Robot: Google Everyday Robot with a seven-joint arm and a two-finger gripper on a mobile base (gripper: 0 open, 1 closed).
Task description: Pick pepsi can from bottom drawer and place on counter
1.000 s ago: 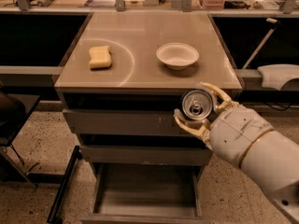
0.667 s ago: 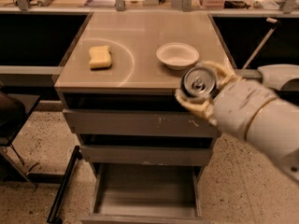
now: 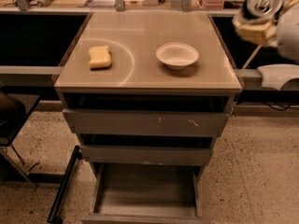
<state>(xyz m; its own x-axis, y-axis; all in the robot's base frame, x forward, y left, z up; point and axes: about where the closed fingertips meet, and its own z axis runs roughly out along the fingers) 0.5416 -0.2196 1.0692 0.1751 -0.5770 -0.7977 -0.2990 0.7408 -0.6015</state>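
At two o'clock, past the worktop's [image 3: 140,31] right edge, the claw [image 3: 260,14] pinches the pepsi can [image 3: 264,2], silver lid toward the camera. Its white arm [image 3: 290,34] enters from three o'clock. The bottom drawer [image 3: 145,197] sits open at six o'clock.

Blurred end effector [image 3: 262,17], pepsi can [image 3: 264,2], top-right

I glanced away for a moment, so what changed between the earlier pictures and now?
The gripper, fingers closed on the pepsi can, rose up and right from the front of the cabinet to the upper right of the counter. The sponge, bowl and open bottom drawer stayed put.
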